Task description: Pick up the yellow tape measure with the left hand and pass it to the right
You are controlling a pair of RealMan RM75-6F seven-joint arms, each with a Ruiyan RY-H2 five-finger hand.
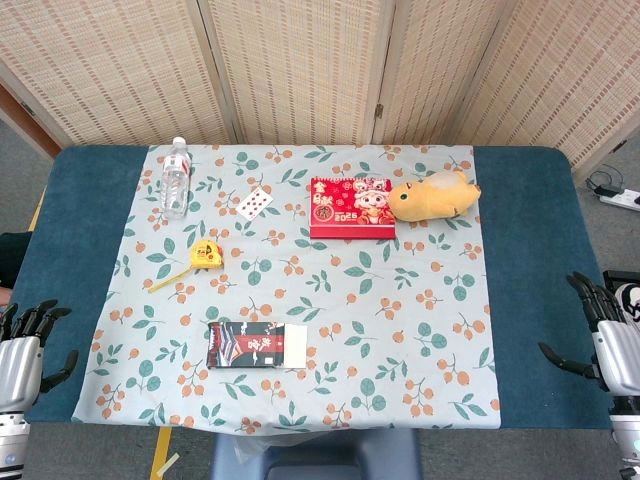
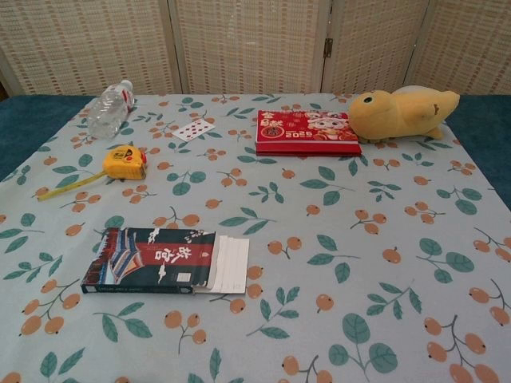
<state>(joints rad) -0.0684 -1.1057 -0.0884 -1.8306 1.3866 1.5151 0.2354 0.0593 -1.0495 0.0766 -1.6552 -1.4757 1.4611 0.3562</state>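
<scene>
While tape measure (image 1: 206,255) sits untouched, both hands partly cropped

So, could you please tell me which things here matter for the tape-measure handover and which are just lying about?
Job:
yellow tape measure
left hand
right hand

Lying about:
water bottle
playing card
red calendar
yellow plush toy
dark box

table (image 1: 520,200) blue top | we see leaf-print cloth (image 1: 350,300) on it | tape measure (image 1: 205,255) 10 o'clock | bottle (image 1: 176,178) 11 | book (image 1: 255,346) 7
</scene>
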